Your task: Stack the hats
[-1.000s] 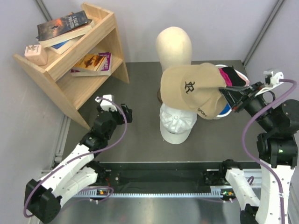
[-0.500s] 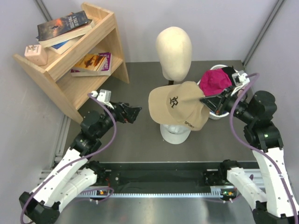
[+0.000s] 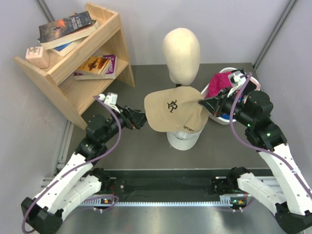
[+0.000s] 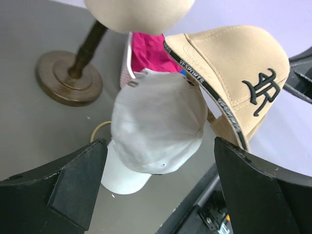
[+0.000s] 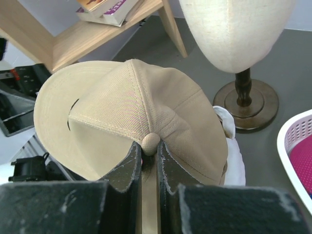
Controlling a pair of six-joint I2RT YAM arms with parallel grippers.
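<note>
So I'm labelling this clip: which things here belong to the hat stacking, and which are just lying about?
Job: tan cap, pinched in the right gripper; white cap on the table; magenta hat.
Lying about: mannequin head, white basket holding the magenta hat, wooden shelf, books.

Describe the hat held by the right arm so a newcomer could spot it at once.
Start at the cream mannequin head. Just in front, the tan cap hangs over a white cap, its crown pinched by the right gripper. Only it is tan with a black embroidered logo.
</note>
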